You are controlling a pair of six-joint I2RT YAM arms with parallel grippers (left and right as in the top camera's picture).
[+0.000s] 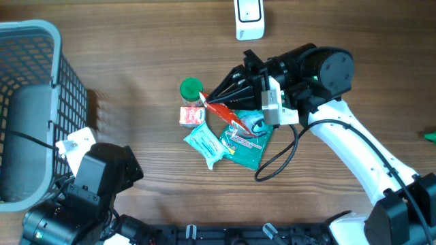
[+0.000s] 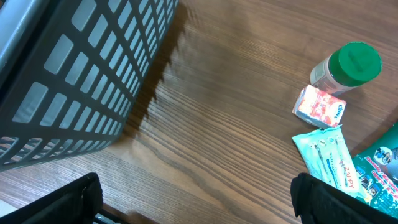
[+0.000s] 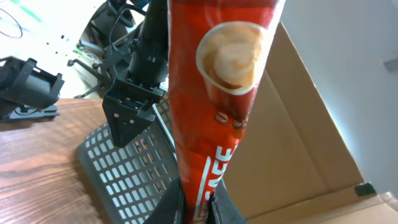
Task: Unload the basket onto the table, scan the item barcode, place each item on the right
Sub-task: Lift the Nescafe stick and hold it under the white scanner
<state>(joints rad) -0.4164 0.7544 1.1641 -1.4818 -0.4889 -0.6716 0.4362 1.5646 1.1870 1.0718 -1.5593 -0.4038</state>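
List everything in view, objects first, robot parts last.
table: 1, brown wood, under everything
basket: 1, grey mesh, left edge
scanner: 1, white, top centre
jar: 1, green lid, centre
small packet: 1, red and white, next to jar
wipes pack: 1, light teal, below small packet
foil pack: 1, dark teal, right of wipes pack
coffee sachet: 1, red, above the packs
green object: 1, right edge, cut off
left arm: 1, black, bottom left, jaws open, empty
right arm: 1, white and black, right side, jaws shut on coffee sachet
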